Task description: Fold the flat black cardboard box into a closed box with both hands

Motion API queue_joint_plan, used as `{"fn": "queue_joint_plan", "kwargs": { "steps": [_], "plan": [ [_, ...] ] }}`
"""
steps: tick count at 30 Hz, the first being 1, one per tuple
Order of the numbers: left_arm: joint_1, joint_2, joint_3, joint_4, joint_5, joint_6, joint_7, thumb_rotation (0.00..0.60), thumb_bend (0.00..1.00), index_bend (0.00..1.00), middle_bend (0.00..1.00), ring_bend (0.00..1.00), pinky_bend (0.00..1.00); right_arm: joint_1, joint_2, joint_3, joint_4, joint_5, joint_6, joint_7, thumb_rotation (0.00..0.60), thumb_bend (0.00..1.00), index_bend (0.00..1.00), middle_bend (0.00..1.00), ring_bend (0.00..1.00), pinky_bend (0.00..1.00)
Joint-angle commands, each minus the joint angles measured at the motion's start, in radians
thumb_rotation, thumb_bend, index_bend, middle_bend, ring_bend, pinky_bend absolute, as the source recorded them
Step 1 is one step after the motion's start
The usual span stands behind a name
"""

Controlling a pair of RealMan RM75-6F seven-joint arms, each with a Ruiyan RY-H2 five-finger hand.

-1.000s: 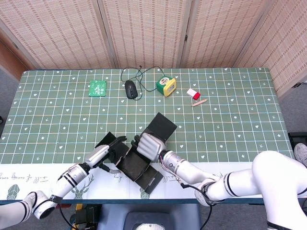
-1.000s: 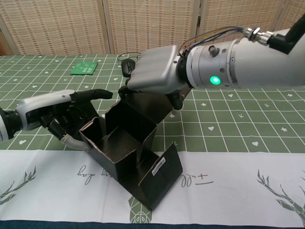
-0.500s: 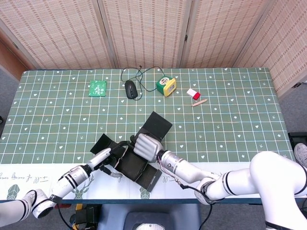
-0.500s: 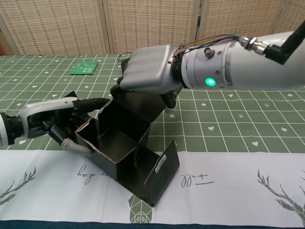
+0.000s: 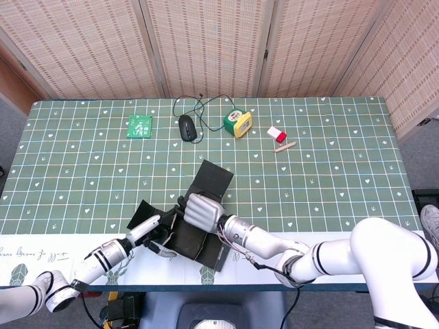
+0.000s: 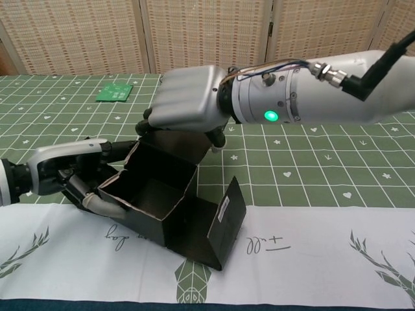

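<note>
Your black cardboard box [image 6: 155, 201] sits half-formed at the table's [image 5: 329, 185] lower-center edge, top open. Your left hand [image 6: 68, 178] grips its left wall; your right hand [image 6: 188, 107] holds the back flap, directly above the opening.

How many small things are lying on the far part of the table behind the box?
5: green card far left, mouse beside it, green-yellow tape measure centre, red-white block and a pinkish stick to the right.
</note>
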Motion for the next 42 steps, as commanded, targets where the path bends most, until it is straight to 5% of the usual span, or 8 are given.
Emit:
{"fn": "queue_joint_plan", "kwargs": {
  "steps": [1, 6, 11, 25, 33, 42],
  "plan": [
    [0.001, -0.003, 0.001, 0.001, -0.002, 0.004, -0.007, 0.6, 0.09, 0.12, 0.06, 0.65, 0.98, -0.007, -0.015, 0.004, 0.018, -0.028, 0.006, 0.009, 0.6, 0.3, 0.22, 0.3, 0.8, 0.94],
    [0.005, -0.008, 0.003, 0.004, -0.008, 0.009, -0.014, 0.6, 0.09, 0.17, 0.12, 0.66, 0.98, -0.024, -0.032, 0.014, 0.037, -0.056, 0.029, 0.013, 0.6, 0.3, 0.21, 0.27, 0.8, 0.94],
    [0.011, -0.013, 0.001, 0.006, -0.022, 0.011, -0.01, 0.6, 0.09, 0.23, 0.18, 0.67, 0.98, -0.044, -0.029, 0.025, 0.017, -0.032, 0.048, -0.002, 0.6, 0.3, 0.01, 0.12, 0.78, 0.94],
    [0.033, -0.007, -0.022, -0.01, -0.067, 0.016, 0.036, 0.6, 0.09, 0.27, 0.23, 0.68, 0.98, -0.149, 0.059, 0.05, -0.141, -0.047, 0.135, 0.12, 0.6, 0.29, 0.0, 0.06, 0.75, 0.94],
    [0.041, 0.061, -0.039, -0.067, -0.103, 0.002, 0.028, 0.6, 0.09, 0.28, 0.26, 0.68, 0.98, -0.292, 0.137, 0.031, -0.263, -0.169, 0.255, 0.312, 0.6, 0.3, 0.0, 0.06, 0.75, 0.94],
    [0.05, 0.102, -0.051, -0.09, -0.135, -0.027, 0.013, 0.6, 0.09, 0.28, 0.28, 0.68, 0.98, -0.418, 0.199, 0.015, -0.28, -0.281, 0.332, 0.49, 0.6, 0.3, 0.0, 0.06, 0.75, 0.94]
  ]
}}
